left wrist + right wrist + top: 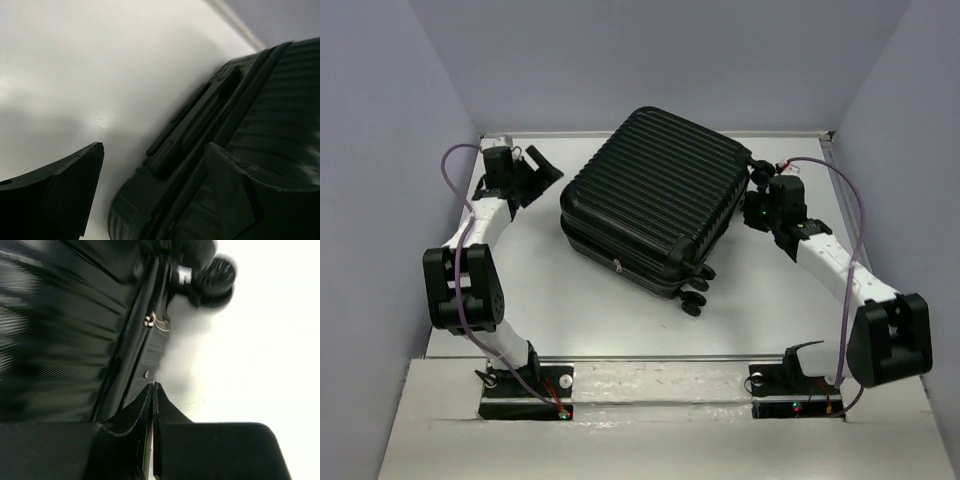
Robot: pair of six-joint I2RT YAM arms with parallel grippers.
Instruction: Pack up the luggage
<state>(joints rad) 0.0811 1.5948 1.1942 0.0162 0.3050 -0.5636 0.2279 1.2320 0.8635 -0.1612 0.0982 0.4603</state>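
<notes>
The luggage [655,200] is a large black ribbed hard-shell suitcase lying flat and closed in the middle of the white table. My left gripper [542,168] is open just off its far-left corner. In the left wrist view the open gripper [152,150] frames the suitcase's corner and handle side [260,100]. My right gripper [757,205] is shut beside the suitcase's right side, near a wheel. In the right wrist view its fingertips [153,387] are pressed together with nothing between them, next to the zipper seam of the luggage [65,340]. A metal zipper pull [157,322] shows above them.
Caster wheels stick out at the suitcase's near corner [695,295] and right corner [215,277]. Blue-grey walls close in the table [560,290] on the left, back and right. The arm bases sit at the near edge.
</notes>
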